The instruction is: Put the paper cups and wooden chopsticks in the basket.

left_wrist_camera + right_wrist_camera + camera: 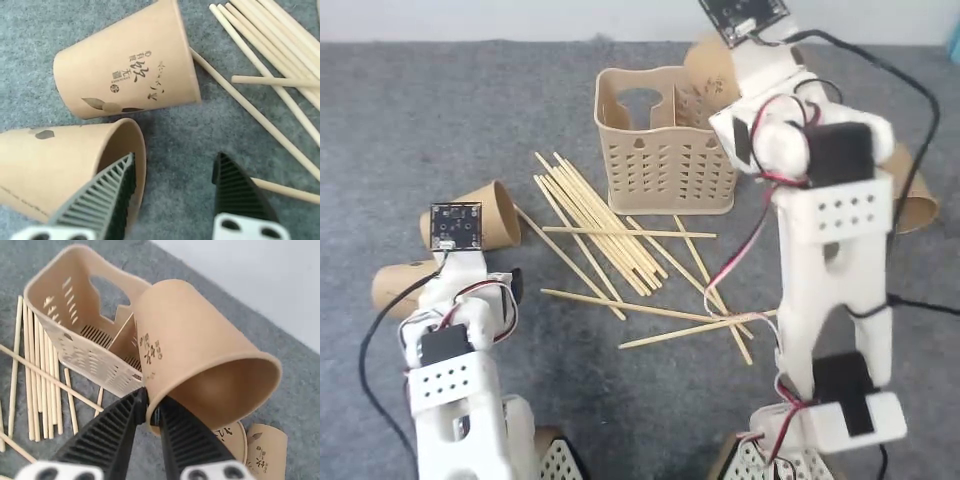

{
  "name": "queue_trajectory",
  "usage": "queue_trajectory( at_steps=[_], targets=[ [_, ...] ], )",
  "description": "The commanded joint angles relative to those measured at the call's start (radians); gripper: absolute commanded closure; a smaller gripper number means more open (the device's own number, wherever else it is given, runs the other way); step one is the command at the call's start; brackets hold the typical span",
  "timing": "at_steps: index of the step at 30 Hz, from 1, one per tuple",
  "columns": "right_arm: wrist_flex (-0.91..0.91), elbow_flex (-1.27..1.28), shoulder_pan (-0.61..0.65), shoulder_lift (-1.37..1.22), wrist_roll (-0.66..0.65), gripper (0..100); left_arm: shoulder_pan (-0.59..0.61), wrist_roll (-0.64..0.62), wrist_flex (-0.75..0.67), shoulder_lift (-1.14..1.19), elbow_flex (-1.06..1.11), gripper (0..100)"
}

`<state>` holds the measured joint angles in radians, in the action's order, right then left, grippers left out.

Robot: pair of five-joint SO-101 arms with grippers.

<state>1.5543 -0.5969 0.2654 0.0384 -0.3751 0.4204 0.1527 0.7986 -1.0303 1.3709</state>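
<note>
The right gripper [149, 407] was clamped on the rim of a tilted paper cup [200, 350], with the basket [665, 185] just left of it at upper centre of the high view; the left gripper [175, 159] stood open at the mouth of a second cup [50, 165] lying sideways at left; chopsticks [605, 235] lay loose at centre. Cup print was not transcribed.

Premises: robotics lab bench. Evidence: white left arm [450, 395] and right arm [830, 260] with exposed red and black cables [745, 240], standing on a grey carpet mat [420, 110], plain white wall [520, 18] behind.
</note>
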Motion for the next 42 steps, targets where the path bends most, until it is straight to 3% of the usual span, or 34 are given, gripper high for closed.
queue_trajectory(
  at_steps=[1,4,10,22,27,34,42],
  targets=[
    [0.008,-0.04,0.008,-0.03,-0.074,98.9,0.0,0.006,-0.037,0.008,-0.005,76],
    [0.027,-0.04,0.008,-0.047,-0.114,96.6,0.0,0.006,-0.038,0.008,-0.005,76],
    [0.028,-0.071,0.007,-0.039,-0.1,81.0,0.0,0.006,-0.038,0.008,-0.005,76],
    [0.249,-0.199,0.005,0.237,-0.075,81.5,0.0,0.006,-0.038,0.008,-0.005,76],
    [0.239,0.044,-0.134,0.424,0.117,81.6,0.0,0.006,-0.038,0.008,-0.005,76],
    [0.226,0.546,-0.231,0.659,0.114,81.6,0.005,0.006,-0.035,0.008,-0.005,76],
    [-0.01,1.218,-0.326,0.909,0.109,81.6,0.008,0.006,-0.018,0.002,-0.004,76]
  ],
)
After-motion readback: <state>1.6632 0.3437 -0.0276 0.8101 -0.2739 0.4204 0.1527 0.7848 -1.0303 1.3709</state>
